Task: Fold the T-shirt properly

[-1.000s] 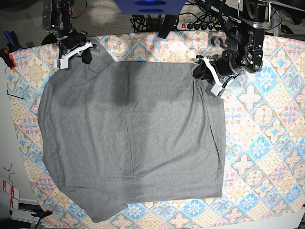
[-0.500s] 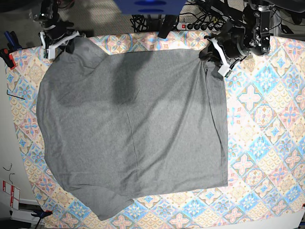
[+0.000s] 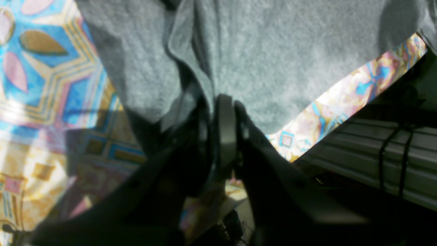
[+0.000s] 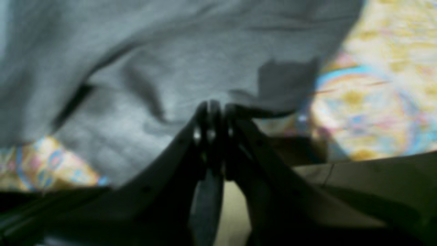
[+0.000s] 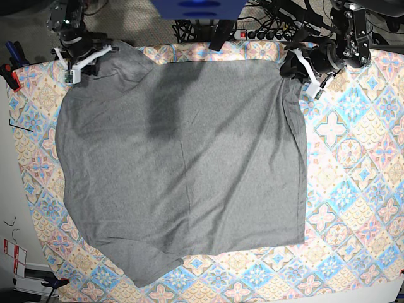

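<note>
The grey T-shirt lies spread over most of the patterned tablecloth, its far edge stretched between my two arms. At the far right corner my left gripper is shut on the T-shirt's edge; the left wrist view shows cloth pinched between the dark fingers. At the far left corner my right gripper is shut on the other corner; in the right wrist view the grey fabric bunches at the closed fingertips.
The colourful tile-patterned tablecloth shows bare on the right and along the near edge. A power strip and cables lie behind the table's far edge. Red clamps sit at the left edge.
Both arms have carried the T-shirt's far edge toward the back of the table and outward, stretching it flatter. The near hem slid away from the front edge.
</note>
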Robot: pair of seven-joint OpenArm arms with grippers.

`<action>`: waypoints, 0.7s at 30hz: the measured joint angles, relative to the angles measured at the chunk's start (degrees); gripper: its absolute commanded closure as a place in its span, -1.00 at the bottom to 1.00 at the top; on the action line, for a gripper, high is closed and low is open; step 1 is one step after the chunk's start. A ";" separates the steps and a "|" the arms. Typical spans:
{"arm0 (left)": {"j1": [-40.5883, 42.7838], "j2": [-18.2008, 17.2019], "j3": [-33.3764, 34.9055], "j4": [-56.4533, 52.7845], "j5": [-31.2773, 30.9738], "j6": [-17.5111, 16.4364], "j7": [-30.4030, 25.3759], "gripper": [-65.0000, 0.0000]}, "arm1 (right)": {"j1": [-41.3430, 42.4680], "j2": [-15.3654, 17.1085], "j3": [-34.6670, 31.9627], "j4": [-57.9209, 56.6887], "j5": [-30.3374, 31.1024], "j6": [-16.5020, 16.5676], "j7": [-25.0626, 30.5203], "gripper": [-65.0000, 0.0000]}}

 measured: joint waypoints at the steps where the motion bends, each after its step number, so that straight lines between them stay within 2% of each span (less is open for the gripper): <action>1: 0.00 0.00 0.00 0.00 0.00 0.00 0.00 0.92 | 0.26 -0.07 -0.04 0.00 0.09 0.17 -1.49 0.94; 3: -0.02 0.00 0.00 0.00 0.04 0.02 0.00 0.92 | 0.79 0.11 0.00 0.00 -0.04 -0.46 -3.82 0.94; 6: -0.02 0.00 0.00 0.00 0.11 0.02 0.00 0.92 | 1.05 0.37 0.17 0.02 -0.02 -0.52 -3.98 0.85; 10: -1.49 0.15 0.00 0.00 3.04 -1.42 0.61 0.92 | 0.87 0.04 0.11 0.11 0.17 -0.39 -4.04 0.55; 13: -1.57 0.17 0.00 -0.02 3.58 -1.51 0.59 0.92 | 0.90 0.26 0.13 0.09 0.15 -0.57 -4.04 0.40; 18: -1.60 0.31 0.00 0.00 3.74 -1.51 0.48 0.92 | 4.24 -1.44 4.50 -4.87 0.35 -0.31 -4.42 0.36; 21: -1.64 0.31 0.00 0.00 3.89 -1.53 0.46 0.92 | 6.86 -0.92 6.64 -9.07 1.16 0.24 -4.44 0.36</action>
